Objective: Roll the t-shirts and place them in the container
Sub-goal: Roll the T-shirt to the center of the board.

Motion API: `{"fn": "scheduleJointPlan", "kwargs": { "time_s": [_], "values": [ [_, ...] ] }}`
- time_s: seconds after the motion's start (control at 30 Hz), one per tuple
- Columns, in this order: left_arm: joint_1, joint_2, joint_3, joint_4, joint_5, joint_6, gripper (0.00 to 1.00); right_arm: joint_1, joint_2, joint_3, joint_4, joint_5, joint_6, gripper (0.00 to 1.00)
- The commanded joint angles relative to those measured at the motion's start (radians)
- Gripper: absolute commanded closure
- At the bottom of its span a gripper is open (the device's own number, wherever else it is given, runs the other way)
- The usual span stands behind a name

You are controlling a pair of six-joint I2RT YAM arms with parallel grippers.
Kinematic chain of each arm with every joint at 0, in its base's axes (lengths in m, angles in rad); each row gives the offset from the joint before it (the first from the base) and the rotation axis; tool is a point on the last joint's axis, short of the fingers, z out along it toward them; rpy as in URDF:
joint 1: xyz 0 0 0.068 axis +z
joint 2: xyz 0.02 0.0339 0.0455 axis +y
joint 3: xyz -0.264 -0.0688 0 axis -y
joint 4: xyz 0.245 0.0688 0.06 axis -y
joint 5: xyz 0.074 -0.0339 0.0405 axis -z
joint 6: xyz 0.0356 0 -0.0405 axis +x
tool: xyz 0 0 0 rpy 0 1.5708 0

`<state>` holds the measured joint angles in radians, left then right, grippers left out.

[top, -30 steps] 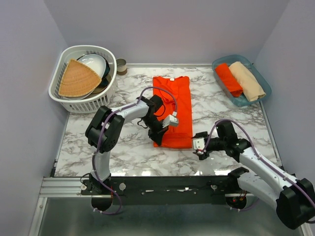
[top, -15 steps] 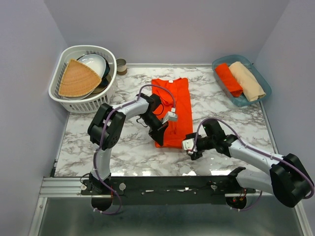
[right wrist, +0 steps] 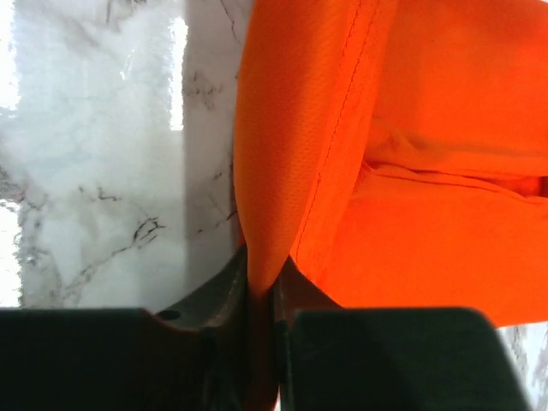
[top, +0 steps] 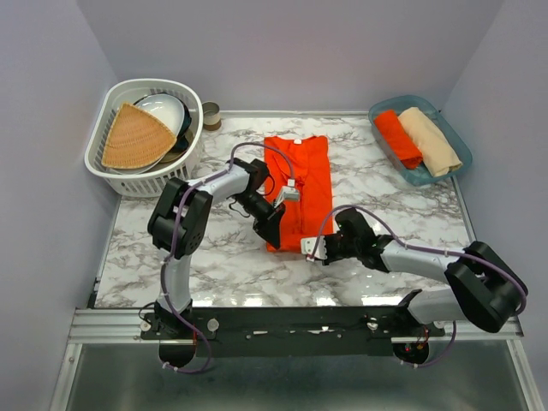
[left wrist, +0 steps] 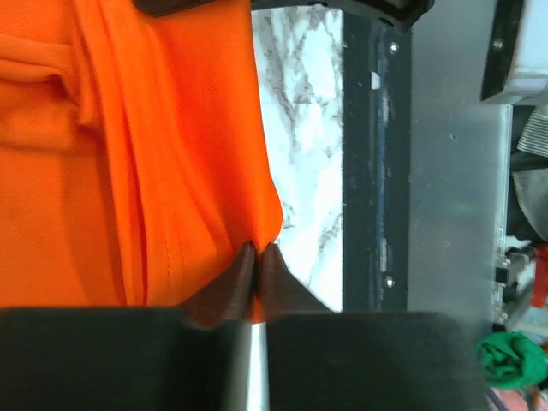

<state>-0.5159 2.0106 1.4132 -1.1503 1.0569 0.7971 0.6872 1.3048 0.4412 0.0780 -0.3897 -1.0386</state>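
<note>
Swinging in, the right end effector [right wrist: 261, 276] is being clamped onto the near hem of the bright orange-red cloth t-shirt [top: 301, 175] lying flat on the worktop [top: 390, 201]; the left end effector [left wrist: 257, 253] is being kept pinched there too, readying the roll.

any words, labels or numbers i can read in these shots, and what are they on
No text can be read in any view.
White neck label on the flat t-shirt: too small to read.
Small can beside the basket: any print is too small to read.
</note>
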Motion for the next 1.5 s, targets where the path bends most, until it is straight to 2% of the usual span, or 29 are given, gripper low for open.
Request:
{"fn": "scheduleJointPlan", "kwargs": {
  "time_s": [0.0,0.03,0.07,0.1,0.13,0.2,0.3,0.33,0.5,0.73,1.03,1.13,1.17,1.23,1.27,1.37,1.4,1.47],
  "values": [
    [0.027,-0.149,-0.124,0.209,-0.025,-0.123,0.70,0.006,0.044,0.060,0.039,0.114,0.104,0.86],
    [0.027,-0.258,-0.176,0.294,-0.069,-0.165,0.63,0.006,0.024,0.063,0.017,0.103,0.120,0.87],
    [0.027,-0.319,-0.233,0.384,-0.113,-0.255,0.43,0.006,0.011,0.074,0.002,0.089,0.124,0.88],
    [0.027,-0.378,-0.347,0.544,-0.183,-0.281,0.40,0.006,0.001,0.080,-0.018,0.075,0.127,0.89],
    [0.024,-0.483,-0.397,0.605,-0.211,-0.289,0.36,0.006,-0.009,0.088,-0.053,0.063,0.141,0.89],
    [0.013,-0.564,-0.509,0.741,-0.270,-0.321,0.26,0.006,-0.024,0.096,-0.076,0.057,0.146,0.89],
    [-0.045,-0.667,-0.603,0.838,-0.366,-0.325,0.17,0.006,-0.027,0.097,-0.127,0.055,0.143,0.89],
    [-0.068,-0.706,-0.628,0.872,-0.446,-0.331,0.17,0.006,-0.024,0.100,-0.144,0.055,0.144,0.89],
    [-0.214,-0.780,-0.763,1.078,-0.607,-0.342,0.16,0.006,-0.033,0.102,-0.165,0.045,0.153,0.89],
    [-0.298,-0.719,-0.774,1.138,-0.736,-0.309,0.17,0.006,-0.055,0.106,-0.190,0.022,0.167,0.89],
    [-0.358,-0.664,-0.743,1.092,-0.755,-0.225,0.26,0.006,-0.070,0.117,-0.204,-0.001,0.230,0.89],
    [-0.358,-0.633,-0.714,1.055,-0.739,-0.210,0.38,0.006,-0.073,0.125,-0.204,-0.009,0.252,0.89],
    [-0.358,-0.628,-0.706,1.043,-0.721,-0.205,0.47,0.006,-0.075,0.125,-0.201,-0.009,0.261,0.89],
    [-0.354,-0.606,-0.680,0.994,-0.693,-0.181,0.58,0.006,-0.072,0.131,-0.207,-0.005,0.285,0.89],
    [-0.351,-0.598,-0.669,0.973,-0.681,-0.177,0.68,0.006,-0.068,0.140,-0.213,-0.006,0.290,0.89],
    [-0.313,-0.546,-0.594,0.838,-0.594,-0.165,0.83,0.005,-0.068,0.165,-0.253,-0.020,0.296,0.89],
    [-0.300,-0.529,-0.536,0.731,-0.525,-0.151,0.86,-0.003,-0.068,0.174,-0.273,-0.031,0.293,0.89],
    [-0.256,-0.480,-0.487,0.641,-0.462,-0.133,0.92,-0.018,-0.067,0.198,-0.343,-0.076,0.285,0.89]
  ]
}}
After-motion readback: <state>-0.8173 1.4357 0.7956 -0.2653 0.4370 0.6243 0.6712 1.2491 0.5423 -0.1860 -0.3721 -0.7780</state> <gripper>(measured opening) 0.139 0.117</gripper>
